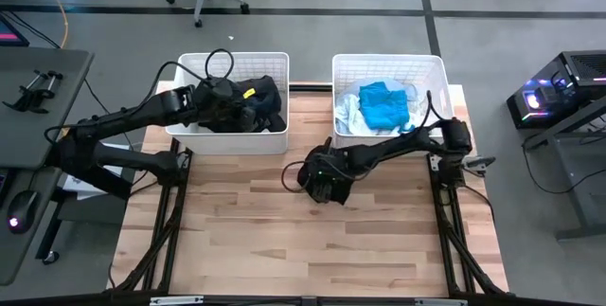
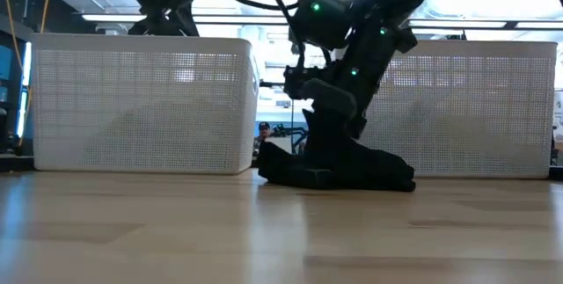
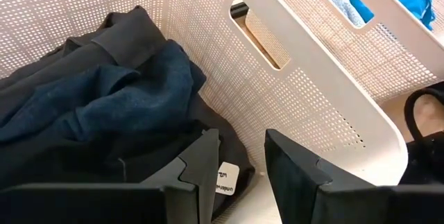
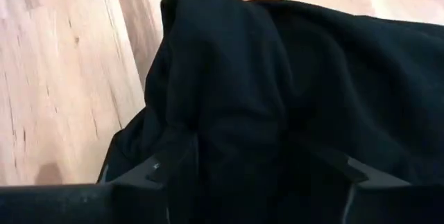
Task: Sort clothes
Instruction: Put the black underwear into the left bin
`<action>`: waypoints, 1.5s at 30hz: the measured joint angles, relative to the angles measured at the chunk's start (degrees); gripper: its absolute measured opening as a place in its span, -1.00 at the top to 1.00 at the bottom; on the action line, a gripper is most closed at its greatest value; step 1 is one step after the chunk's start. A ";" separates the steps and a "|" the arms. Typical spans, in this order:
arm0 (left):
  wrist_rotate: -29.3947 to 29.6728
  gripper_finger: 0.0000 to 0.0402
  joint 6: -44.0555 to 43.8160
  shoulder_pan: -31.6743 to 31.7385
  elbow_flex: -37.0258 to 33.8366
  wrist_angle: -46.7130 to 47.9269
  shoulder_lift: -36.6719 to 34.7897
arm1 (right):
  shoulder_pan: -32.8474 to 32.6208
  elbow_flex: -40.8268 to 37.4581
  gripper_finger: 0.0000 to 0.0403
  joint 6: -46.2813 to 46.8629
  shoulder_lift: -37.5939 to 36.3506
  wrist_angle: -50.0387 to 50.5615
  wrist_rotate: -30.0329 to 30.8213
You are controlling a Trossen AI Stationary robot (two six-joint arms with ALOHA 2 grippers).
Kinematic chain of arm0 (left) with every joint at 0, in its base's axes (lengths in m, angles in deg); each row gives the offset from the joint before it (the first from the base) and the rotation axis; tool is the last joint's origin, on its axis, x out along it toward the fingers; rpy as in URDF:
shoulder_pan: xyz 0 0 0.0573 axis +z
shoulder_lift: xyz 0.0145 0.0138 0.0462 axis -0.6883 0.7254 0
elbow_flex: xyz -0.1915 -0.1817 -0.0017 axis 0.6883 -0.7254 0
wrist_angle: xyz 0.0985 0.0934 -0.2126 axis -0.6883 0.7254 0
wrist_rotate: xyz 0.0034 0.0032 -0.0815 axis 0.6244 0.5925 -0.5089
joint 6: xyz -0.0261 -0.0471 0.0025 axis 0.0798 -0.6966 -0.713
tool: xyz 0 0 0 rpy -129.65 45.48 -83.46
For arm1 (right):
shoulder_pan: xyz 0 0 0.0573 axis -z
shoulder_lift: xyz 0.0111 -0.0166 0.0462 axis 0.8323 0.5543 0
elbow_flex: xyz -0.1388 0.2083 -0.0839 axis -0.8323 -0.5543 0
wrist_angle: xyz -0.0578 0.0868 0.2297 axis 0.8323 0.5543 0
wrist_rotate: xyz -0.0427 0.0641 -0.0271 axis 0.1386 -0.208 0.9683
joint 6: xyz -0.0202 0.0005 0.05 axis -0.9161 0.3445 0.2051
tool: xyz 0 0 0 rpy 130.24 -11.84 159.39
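jaws of the right gripper (image 4: 243,172) are pressed into a black garment (image 2: 339,168) lying on the wooden table (image 1: 246,221) in front of the gap between both baskets; grip not confirmable. left gripper (image 3: 239,172) stands slightly open and empty over dark clothes (image 3: 104,106) in the left basket (image 1: 233,62). bright blue clothes (image 1: 383,104) fill the right basket (image 1: 388,61).

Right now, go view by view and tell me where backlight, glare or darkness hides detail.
Low view: bright ceiling lights backlight the right end effector and black garment, leaving silhouettes. Right wrist view: the black garment fills most of the picture, folds barely readable. Left wrist view: evenly lit, the dark clothes and basket wall clear. High view: even light, with a glowing computer at the right edge.
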State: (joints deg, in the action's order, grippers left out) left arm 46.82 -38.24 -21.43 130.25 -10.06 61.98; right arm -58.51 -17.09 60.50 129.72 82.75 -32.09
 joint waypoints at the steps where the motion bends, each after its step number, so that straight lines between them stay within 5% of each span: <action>1: 0.04 0.47 0.01 0.00 0.00 0.02 0.00 | -0.09 0.08 0.03 0.02 0.76 0.03 0.00; 5: 0.05 0.47 0.04 0.00 0.00 0.02 0.00 | -1.41 0.17 0.22 0.92 2.42 -0.23 0.20; 13: 0.06 0.47 0.06 0.00 0.00 0.91 0.00 | -2.85 -0.15 0.94 3.79 1.31 -0.09 -2.97; 26: 0.07 0.47 0.99 0.00 -0.01 5.18 0.00 | -3.45 -0.49 0.97 2.98 -14.68 1.61 -2.71; 36: 0.07 0.47 1.44 0.02 -0.02 5.26 0.00 | -4.00 -0.40 0.97 1.40 -37.29 2.77 1.99; 41: 0.09 0.47 1.57 0.00 -0.02 2.08 0.00 | -4.02 2.89 0.97 2.92 -48.95 5.29 7.90; 45: 0.35 0.47 1.57 0.00 -0.02 -1.17 0.00 | -3.98 10.69 0.97 0.25 -54.36 10.46 18.21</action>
State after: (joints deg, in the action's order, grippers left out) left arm 47.18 -36.67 -21.43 130.23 -11.23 61.98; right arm -62.49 -6.40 60.75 75.36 93.21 -13.89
